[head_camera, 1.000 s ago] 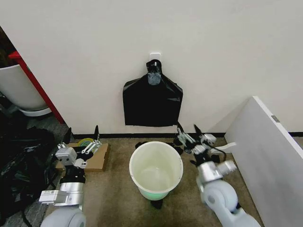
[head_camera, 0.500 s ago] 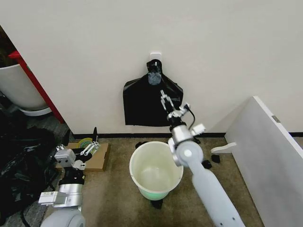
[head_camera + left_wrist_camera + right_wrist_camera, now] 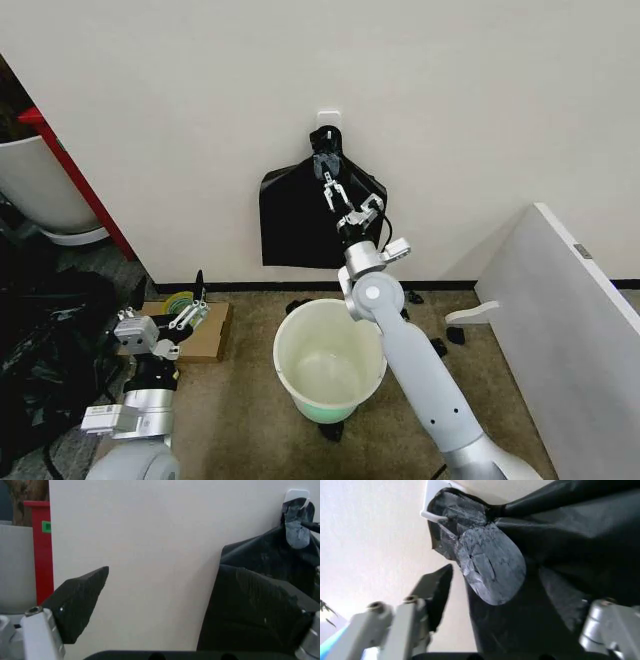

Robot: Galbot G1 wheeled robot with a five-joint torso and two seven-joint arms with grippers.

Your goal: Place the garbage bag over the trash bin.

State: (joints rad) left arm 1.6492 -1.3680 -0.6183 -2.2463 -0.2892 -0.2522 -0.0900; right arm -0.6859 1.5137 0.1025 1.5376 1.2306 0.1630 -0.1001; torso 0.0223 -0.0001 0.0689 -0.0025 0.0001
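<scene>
In the head view, the garbage bag (image 3: pixel 300 225) hung flat on the wall from a white hook (image 3: pixel 327 120), with its top bunched at the hook. The right gripper (image 3: pixel 336 193) was held up high against the bag, just under the hook, and its jaws were spread apart with the bunched top of the bag between them. The right arm (image 3: pixel 400 350) reached up from low in the view, past the rim of the trash bin (image 3: pixel 330 358). The bin stood on the brown floor (image 3: pixel 240 420) right below the bag, and it had no bag in it. The left gripper (image 3: pixel 195 305) rested low on the robot's left, over a flat cardboard box (image 3: pixel 205 335), with its jaws apart and holding nothing. In the left wrist view, the left gripper (image 3: pixel 165 611) pointed at the wall, and its two dark fingers (image 3: pixel 80 603) stood wide apart. The bag (image 3: pixel 260 558) and the hook (image 3: pixel 297 495) showed farther off. In the right wrist view, the right gripper (image 3: pixel 515 618) was very close to the bag (image 3: pixel 580 540). Its jaws stood apart on each side of the grey bunched top (image 3: pixel 490 570) of the bag, not yet closed on it. The hook (image 3: pixel 432 515) held that top against the wall.
</scene>
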